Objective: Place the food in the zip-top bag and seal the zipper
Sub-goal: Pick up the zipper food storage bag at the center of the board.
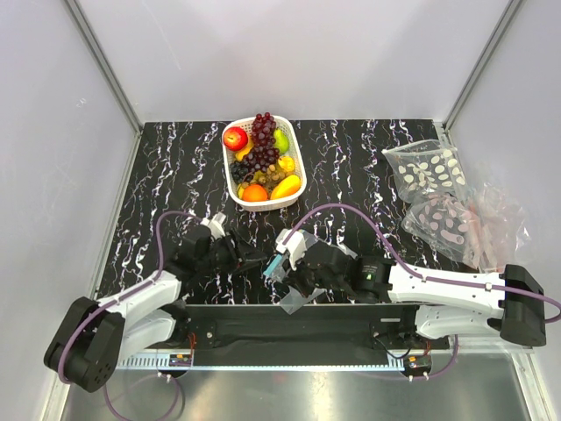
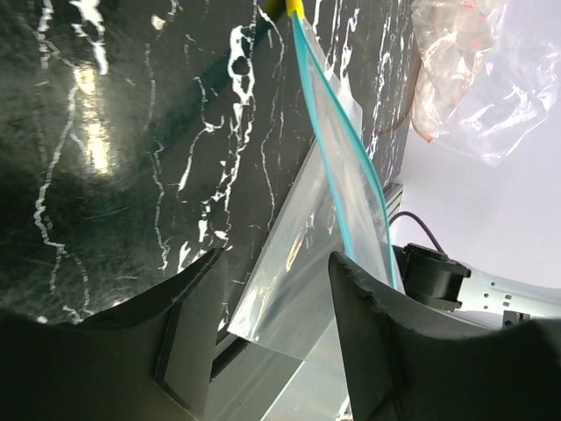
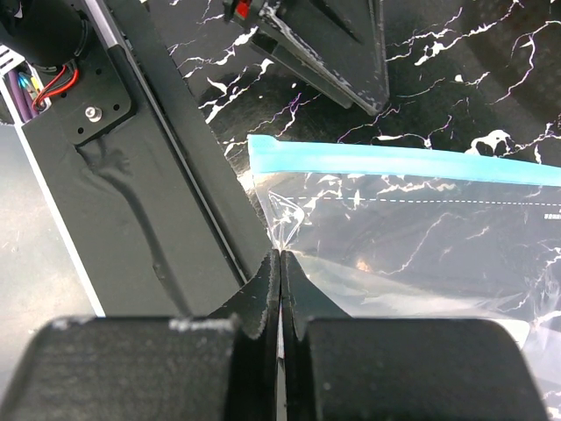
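Observation:
The food lies in a white slotted basket (image 1: pixel 292 149) at the back centre: a red apple (image 1: pixel 235 138), dark grapes (image 1: pixel 261 132), a green fruit (image 1: pixel 280 140) and an orange (image 1: pixel 254 192). The clear zip-top bag (image 1: pixel 292 301) hangs between the arms near the front edge, its teal zipper (image 1: pixel 274 265) uppermost. My right gripper (image 3: pixel 280 263) is shut on the bag's (image 3: pixel 421 237) side edge below the zipper (image 3: pixel 394 164). My left gripper (image 2: pixel 276 307) is open, with the bag (image 2: pixel 324 246) and zipper (image 2: pixel 337 175) just ahead of its fingers and not touching them.
Two clear bags patterned with white ovals (image 1: pixel 429 171) (image 1: pixel 447 219) and crumpled plastic (image 1: pixel 495 228) lie at the right. The black base plate (image 1: pixel 289 324) runs along the near edge. White walls close in the marbled table (image 1: pixel 175 167).

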You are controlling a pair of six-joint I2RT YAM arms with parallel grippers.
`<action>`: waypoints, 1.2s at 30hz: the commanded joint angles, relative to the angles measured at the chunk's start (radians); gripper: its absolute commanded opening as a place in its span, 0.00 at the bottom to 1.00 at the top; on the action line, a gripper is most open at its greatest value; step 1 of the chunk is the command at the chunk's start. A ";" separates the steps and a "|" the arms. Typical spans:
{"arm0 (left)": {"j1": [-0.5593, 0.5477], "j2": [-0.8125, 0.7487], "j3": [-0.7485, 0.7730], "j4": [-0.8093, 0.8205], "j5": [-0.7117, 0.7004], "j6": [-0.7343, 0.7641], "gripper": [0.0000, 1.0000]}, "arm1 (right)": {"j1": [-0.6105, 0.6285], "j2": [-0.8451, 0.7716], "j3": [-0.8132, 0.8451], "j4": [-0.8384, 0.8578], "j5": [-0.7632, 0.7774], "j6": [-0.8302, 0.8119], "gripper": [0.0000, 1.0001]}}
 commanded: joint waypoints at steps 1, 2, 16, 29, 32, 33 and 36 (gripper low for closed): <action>-0.026 0.021 0.041 0.065 -0.033 -0.020 0.56 | 0.016 0.005 0.020 0.046 0.009 0.010 0.00; -0.031 0.030 0.042 0.070 -0.037 -0.023 0.56 | 0.014 0.008 0.020 0.044 0.007 0.007 0.00; -0.112 0.113 0.068 0.169 -0.038 -0.107 0.55 | 0.020 0.026 0.020 0.054 0.013 0.008 0.00; -0.197 0.187 0.070 0.284 -0.034 -0.167 0.10 | 0.026 0.020 0.013 0.057 0.022 0.010 0.00; -0.200 0.196 0.074 0.303 -0.026 -0.169 0.00 | 0.028 0.019 0.010 0.057 0.027 0.014 0.12; -0.198 0.195 0.080 0.301 -0.026 -0.164 0.00 | 0.028 0.020 0.012 0.052 0.036 0.019 0.27; -0.203 0.169 0.129 0.199 -0.047 -0.084 0.00 | 0.026 0.005 0.027 0.031 0.056 0.051 0.51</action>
